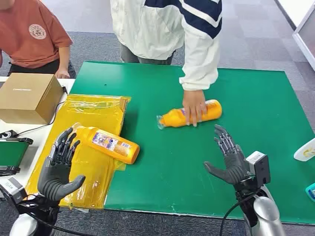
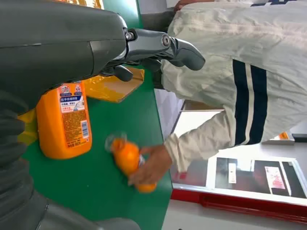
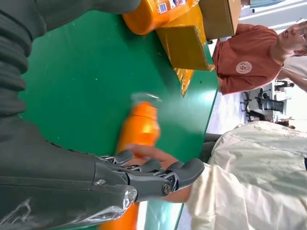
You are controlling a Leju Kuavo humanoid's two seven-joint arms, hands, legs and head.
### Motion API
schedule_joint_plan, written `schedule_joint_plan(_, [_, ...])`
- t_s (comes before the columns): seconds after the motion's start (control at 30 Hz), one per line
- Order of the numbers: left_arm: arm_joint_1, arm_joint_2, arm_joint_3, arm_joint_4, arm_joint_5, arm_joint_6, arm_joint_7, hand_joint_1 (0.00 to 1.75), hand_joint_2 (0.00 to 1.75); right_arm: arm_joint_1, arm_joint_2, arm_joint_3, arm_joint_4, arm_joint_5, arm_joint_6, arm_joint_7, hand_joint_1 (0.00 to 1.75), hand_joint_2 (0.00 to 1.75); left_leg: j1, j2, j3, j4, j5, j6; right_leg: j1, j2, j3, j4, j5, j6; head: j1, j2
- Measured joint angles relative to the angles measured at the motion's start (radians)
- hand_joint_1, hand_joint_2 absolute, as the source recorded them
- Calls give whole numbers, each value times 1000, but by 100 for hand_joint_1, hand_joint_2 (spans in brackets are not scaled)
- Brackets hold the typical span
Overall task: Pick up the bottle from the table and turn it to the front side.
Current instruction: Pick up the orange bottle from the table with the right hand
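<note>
An orange bottle [image 1: 189, 114] lies on its side in the middle of the green mat [image 1: 252, 108], clear cap pointing left. A person's hand [image 1: 194, 105] presses on it; the left wrist view also shows this bottle [image 2: 127, 155], as does the right wrist view [image 3: 139, 127]. A second orange bottle [image 1: 111, 144], label up, lies across the yellow-taped cardboard's edge [image 2: 65, 120]. My right hand [image 1: 228, 157] hovers open a little nearer than the first bottle, fingers [image 3: 152, 175] spread, touching nothing. My left hand [image 1: 59, 164] is open above the yellow-taped cardboard, just left of the labelled bottle.
Cardboard wrapped in yellow tape covers the mat's left edge. A cardboard box [image 1: 29, 96] stands at the far left, with a second person in a red shirt [image 1: 33, 32] behind it. A white object [image 1: 306, 150] and a teal one [image 1: 311, 191] sit at the right edge.
</note>
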Motion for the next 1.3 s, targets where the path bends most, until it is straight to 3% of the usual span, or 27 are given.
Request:
schedule_joint_plan(0.33, [0, 0, -1, 0, -1, 3, 0, 0, 175, 0, 0, 0, 0, 23, -21, 6, 0, 175, 0, 0, 0, 0, 0, 0, 0, 0, 0, 0, 0, 0, 0, 0])
schedule_joint_plan(0.57, [0, 0, -2, 0, -23, 20, 9, 0, 175, -3, 0, 0, 4, 179, -126, 24, 0, 175, 0, 0, 0, 0, 0, 0, 0, 0, 0, 0, 0, 0, 0, 0])
schedule_joint_plan(1.03, [-14, 2, -2, 0, -29, 2, 18, 0, 175, -36, -3, -28, 69, 329, -132, -18, 0, 175, 0, 0, 0, 0, 0, 0, 0, 0, 0, 0, 0, 0, 0, 0])
schedule_joint_plan(1.3, [-16, 0, -1, 0, -31, 3, 37, 0, 175, -35, 3, 5, 87, 539, -212, 38, 0, 175, 0, 0, 0, 0, 0, 0, 0, 0, 0, 0, 0, 0, 0, 0])
